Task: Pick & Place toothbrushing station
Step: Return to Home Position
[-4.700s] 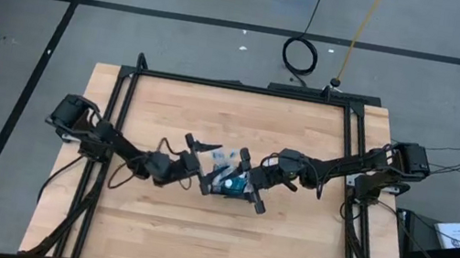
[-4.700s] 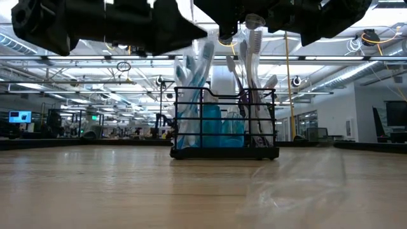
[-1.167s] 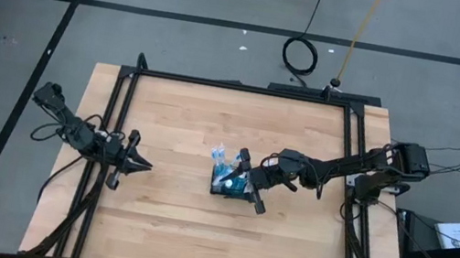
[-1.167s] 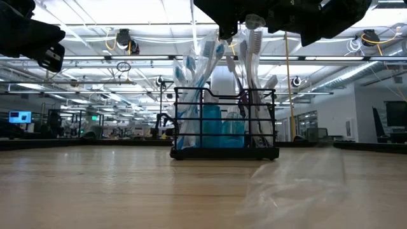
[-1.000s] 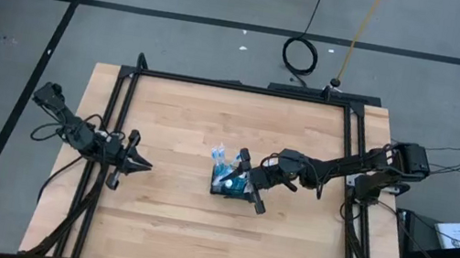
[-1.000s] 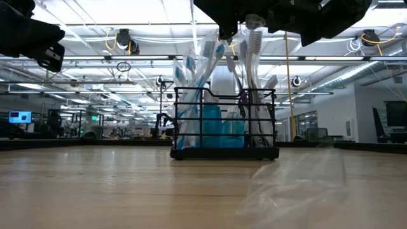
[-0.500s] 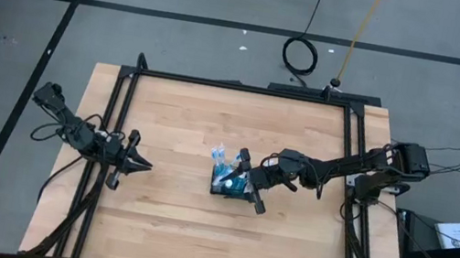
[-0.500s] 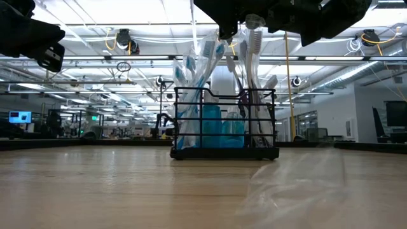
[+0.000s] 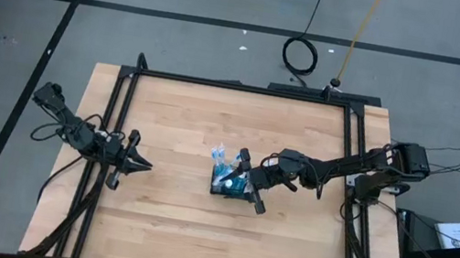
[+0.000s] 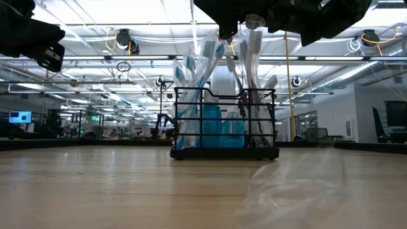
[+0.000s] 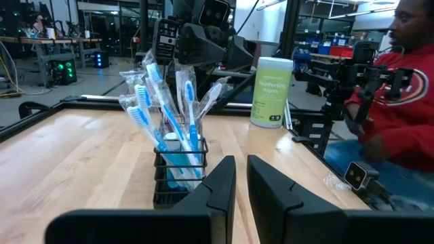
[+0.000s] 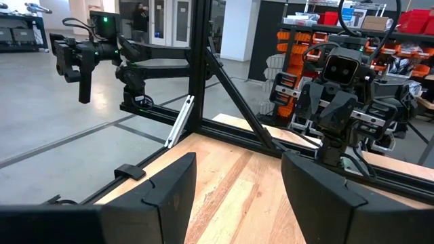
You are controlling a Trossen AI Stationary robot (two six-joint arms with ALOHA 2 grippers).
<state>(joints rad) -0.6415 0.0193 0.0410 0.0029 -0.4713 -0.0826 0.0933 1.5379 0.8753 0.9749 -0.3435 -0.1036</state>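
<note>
High view: left gripper point(image 9: 134, 164), closed and empty, has backed well off from the toothbrushing station point(image 9: 223, 186). Right gripper point(image 9: 250, 183) still hangs wide open right over it, so homing looks only half done imo.

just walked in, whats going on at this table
Toothbrushes stand bunched in the small black wire holder in the middle of the table. Neither arm holds anything: the right gripper hovers just above the holder with its fingers open, while the left gripper sits near the table's left edge, fingers shut, pointing toward the holder. The loading looks done.
</note>
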